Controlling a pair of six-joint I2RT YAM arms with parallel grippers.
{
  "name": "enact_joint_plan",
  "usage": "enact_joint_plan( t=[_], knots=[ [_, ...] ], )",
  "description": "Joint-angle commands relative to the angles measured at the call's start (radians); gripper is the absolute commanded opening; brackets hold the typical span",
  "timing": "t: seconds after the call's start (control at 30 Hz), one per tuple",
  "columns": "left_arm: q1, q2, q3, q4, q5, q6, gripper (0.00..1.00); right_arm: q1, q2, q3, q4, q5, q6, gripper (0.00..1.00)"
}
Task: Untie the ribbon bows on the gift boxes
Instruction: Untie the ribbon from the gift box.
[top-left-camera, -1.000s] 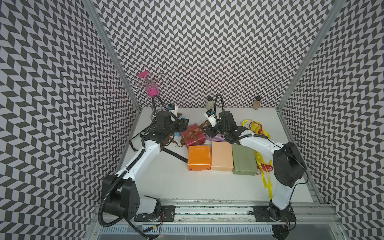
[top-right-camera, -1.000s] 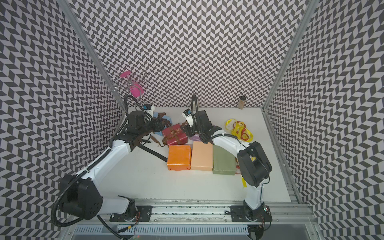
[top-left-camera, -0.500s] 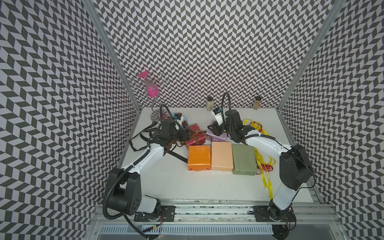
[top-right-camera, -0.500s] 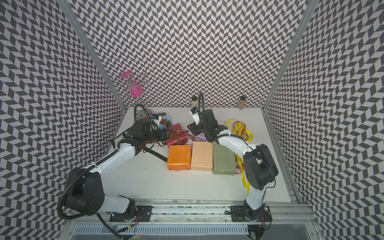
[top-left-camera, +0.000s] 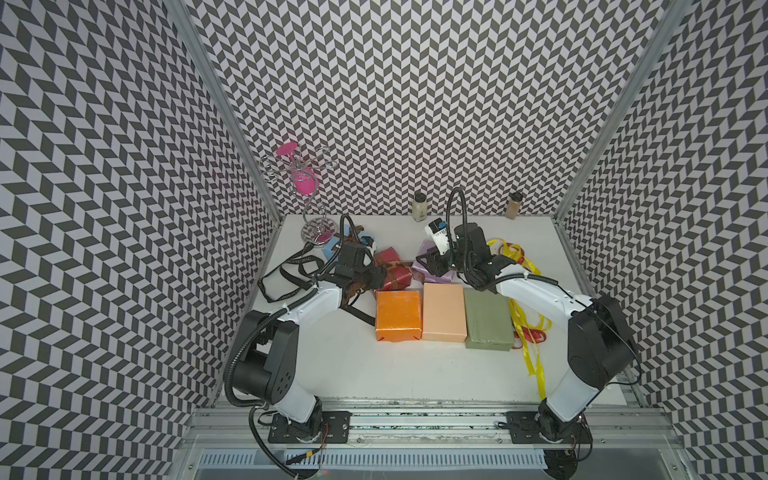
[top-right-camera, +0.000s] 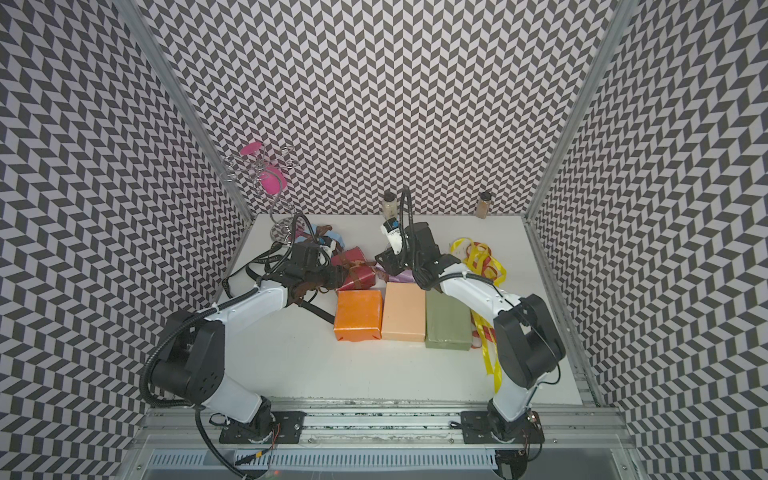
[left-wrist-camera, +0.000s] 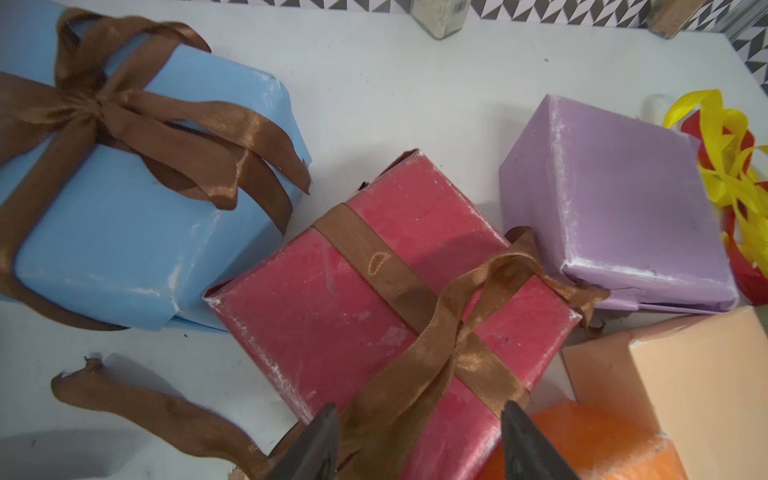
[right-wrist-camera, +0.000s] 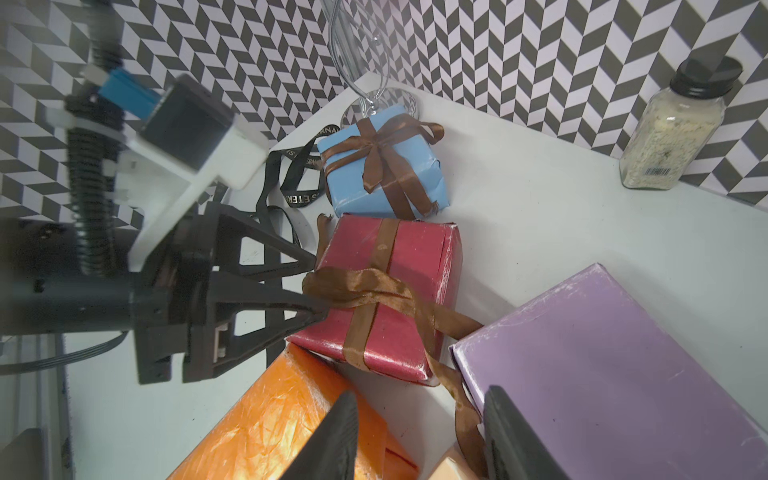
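Observation:
The dark red box (top-left-camera: 392, 270) (left-wrist-camera: 332, 316) (right-wrist-camera: 415, 257) lies behind the orange box (top-left-camera: 398, 313), with a loosened brown ribbon (left-wrist-camera: 415, 361) (right-wrist-camera: 357, 286) across it. My left gripper (top-left-camera: 376, 276) (left-wrist-camera: 419, 444) is open, its fingers either side of that ribbon's loop at the box's left end. My right gripper (top-left-camera: 428, 266) (right-wrist-camera: 419, 440) is open between the orange box and the lilac box (top-left-camera: 428, 251) (right-wrist-camera: 602, 365). The ribbon's tail hangs by its lilac-side finger. The light blue box (left-wrist-camera: 124, 232) (right-wrist-camera: 428, 174) carries a tied brown bow (left-wrist-camera: 95, 104).
The peach box (top-left-camera: 444, 311) and olive box (top-left-camera: 487, 318) sit bare beside the orange one. A loose black ribbon (top-left-camera: 297, 261) lies at the left, and yellow and red ribbons (top-left-camera: 511, 253) at the right. Two spice jars (top-left-camera: 419, 206) and a wire stand (top-left-camera: 318, 230) line the back.
My left gripper has come down and rightward onto the dark red box's ribbon. The right gripper has drawn back a little toward the lilac box.

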Motion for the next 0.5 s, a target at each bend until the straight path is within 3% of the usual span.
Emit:
enact_joint_plan(
  t=[0.0,0.33,0.47],
  knots=[
    [-0.006,0.022,0.053,0.016,-0.027,0.030,0.59,0.001,-0.053,-0.026,0.055,-0.020,0.013,0.49],
    [-0.009,0.068,0.078,0.006,-0.066,0.030,0.39,0.002,-0.058,-0.040,0.065,-0.028,0.015,0.49],
    [-0.011,0.075,0.081,0.001,-0.063,0.029,0.37,0.001,-0.061,-0.045,0.069,-0.028,0.013,0.49]
  ],
)
